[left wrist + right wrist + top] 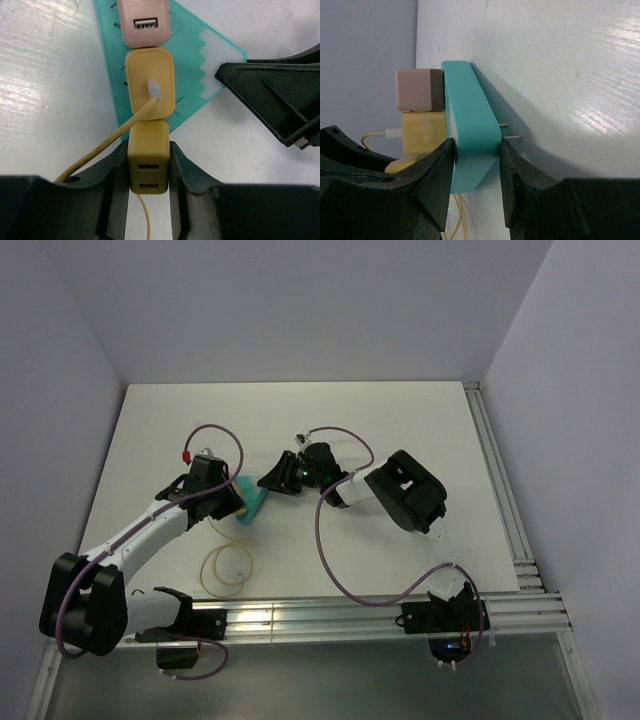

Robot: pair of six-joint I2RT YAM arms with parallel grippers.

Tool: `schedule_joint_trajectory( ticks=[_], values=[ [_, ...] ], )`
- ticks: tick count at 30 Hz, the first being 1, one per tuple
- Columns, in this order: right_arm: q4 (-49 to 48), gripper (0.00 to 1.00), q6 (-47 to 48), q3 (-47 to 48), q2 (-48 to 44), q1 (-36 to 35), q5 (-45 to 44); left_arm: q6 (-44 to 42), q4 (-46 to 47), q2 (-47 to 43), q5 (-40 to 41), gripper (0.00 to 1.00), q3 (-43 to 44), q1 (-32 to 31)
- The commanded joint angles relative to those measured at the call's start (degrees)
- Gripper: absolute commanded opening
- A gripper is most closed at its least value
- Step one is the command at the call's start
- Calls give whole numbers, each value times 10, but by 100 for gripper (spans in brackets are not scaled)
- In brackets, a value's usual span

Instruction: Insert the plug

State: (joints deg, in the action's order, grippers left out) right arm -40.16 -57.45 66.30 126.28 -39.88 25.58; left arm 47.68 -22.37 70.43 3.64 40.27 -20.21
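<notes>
The left gripper [148,150] is closed narrow on a mustard block [148,162], one finger [117,170] pressed to each long side; the block's near face shows two ports, one above the other; its far end touches the plug [149,85], at the narrow tip of the teal block [200,45]. Whether the mustard block is seated in the teal block I cannot tell.

The plug, a paler yellow block, sits on the face of the teal block, midway along it; a white connector [153,90] enters its middle, and from there the pale-yellow cable [100,147] runs off the teal block's edge and passes beside the left finger. Beyond the plug, at the teal block's wider end and touching the plug, sits a pink block [142,22] with a single port.

The right gripper [477,145] clamps the teal block across its thickness, a finger against each broad face; two metal prongs [509,131] stick out of the teal block's back face, just beyond the finger there.

In the top view the teal block lies between the two grippers on the white table [400,420]; the cable's loop lies on the near side of the teal block, apart from it.
</notes>
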Motion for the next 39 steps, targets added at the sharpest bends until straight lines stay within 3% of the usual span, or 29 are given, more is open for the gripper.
schedule_joint_trajectory(
  ticks=[1, 16, 31, 39],
  values=[
    [-3, 0, 21, 3, 12, -1, -9, -12, -21, -1, -17, 0, 6, 0],
    [7, 0, 27, 8, 11, -2, -6, -20, -26, 107, -2, 0, 50, -1],
    [97, 0, 77, 63, 19, -20, 3, -58, -67, 201, -7, 0, 98, -1],
    [106, 0, 74, 52, 9, -24, -6, -8, -71, 258, -14, 0, 78, 1]
  ],
)
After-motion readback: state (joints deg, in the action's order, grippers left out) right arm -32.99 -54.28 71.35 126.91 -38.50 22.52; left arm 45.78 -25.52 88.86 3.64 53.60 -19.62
